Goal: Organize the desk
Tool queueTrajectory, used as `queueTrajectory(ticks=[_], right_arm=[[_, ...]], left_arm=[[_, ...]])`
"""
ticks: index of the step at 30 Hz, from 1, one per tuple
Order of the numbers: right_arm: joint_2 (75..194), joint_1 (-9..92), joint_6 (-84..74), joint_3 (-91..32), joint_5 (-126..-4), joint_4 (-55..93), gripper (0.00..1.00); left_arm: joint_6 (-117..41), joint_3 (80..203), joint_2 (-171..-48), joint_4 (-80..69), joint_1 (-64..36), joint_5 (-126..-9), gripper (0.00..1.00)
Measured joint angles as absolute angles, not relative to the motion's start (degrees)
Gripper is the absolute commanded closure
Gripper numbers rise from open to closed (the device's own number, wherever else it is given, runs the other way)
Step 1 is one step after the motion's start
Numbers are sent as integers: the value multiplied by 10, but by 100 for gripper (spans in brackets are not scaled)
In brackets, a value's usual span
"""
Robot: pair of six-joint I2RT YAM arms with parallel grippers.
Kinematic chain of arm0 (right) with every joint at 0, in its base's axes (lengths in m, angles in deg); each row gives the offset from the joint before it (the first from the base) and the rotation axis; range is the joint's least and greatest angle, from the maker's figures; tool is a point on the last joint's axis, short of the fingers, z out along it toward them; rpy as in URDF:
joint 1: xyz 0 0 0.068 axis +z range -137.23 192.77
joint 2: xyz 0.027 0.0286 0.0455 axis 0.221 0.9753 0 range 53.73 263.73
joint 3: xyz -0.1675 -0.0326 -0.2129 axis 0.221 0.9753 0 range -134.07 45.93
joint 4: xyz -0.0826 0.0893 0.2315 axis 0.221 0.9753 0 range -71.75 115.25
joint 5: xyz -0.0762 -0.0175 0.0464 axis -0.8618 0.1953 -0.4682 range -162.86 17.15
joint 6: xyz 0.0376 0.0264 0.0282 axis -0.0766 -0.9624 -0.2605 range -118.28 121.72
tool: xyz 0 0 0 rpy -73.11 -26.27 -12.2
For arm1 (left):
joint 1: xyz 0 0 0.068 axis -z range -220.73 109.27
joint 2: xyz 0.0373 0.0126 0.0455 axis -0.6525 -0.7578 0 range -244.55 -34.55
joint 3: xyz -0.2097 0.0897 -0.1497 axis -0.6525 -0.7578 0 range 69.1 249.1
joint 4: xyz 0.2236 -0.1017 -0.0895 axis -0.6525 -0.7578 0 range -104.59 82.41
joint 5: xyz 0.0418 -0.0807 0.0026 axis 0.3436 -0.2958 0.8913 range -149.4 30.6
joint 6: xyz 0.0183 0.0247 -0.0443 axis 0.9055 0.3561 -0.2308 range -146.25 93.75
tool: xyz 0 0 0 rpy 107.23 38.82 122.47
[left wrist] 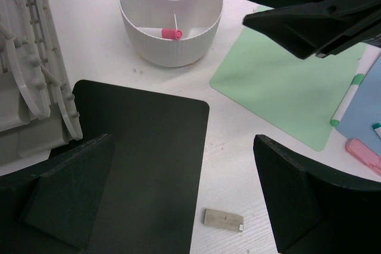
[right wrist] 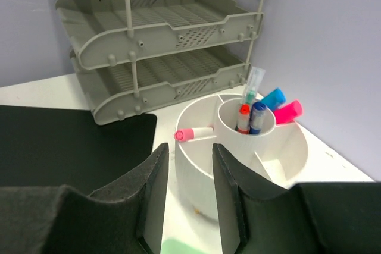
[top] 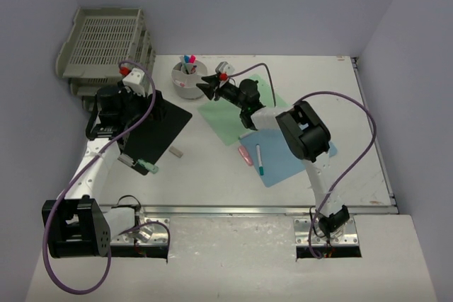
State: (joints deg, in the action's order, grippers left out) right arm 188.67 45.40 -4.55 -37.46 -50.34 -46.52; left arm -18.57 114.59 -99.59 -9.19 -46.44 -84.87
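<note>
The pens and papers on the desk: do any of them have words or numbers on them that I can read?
There is no text that can be read in any view.
On the pens in the white pen holder: any print is too small to read.
On the green sheet, the blue sheet and the black sheet: nothing written.
On the small grey block: no marks can be made out.
On the grey trays: no label shows.
</note>
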Motion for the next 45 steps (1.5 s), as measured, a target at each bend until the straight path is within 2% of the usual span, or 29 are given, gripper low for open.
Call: queueTrajectory(ticks=[6, 8, 13, 15, 19, 22, 33, 45], right_arm=[[1739, 427, -45, -206, -536, -403, 65], [1664, 411, -50, -149, -561, -311, 64], [1501, 381, -32, -70, -621, -108, 53], [1466, 378, 0, -62, -634, -40, 55], [1467, 378, 45, -102, -655, 128, 70], [1496, 370, 43, -156, -672, 258, 73], [1503, 361, -79, -131, -698, 502, 67], [1543, 370, -176, -164, -668, 548, 57]], left_arm=[[-186, 1131, -980, -90, -464, -849, 0], [-186, 1122, -974, -90, -464, -849, 0], [-186, 1107, -969, -87, -464, -850, 0], [-186, 1103, -968, -86, -464, -850, 0], [-187, 1102, -968, -85, -464, -853, 0], [-188, 1102, -963, -85, -464, -853, 0], [-186, 1096, -938, -87, -464, -853, 0], [-183, 1095, -938, -90, -461, -847, 0]])
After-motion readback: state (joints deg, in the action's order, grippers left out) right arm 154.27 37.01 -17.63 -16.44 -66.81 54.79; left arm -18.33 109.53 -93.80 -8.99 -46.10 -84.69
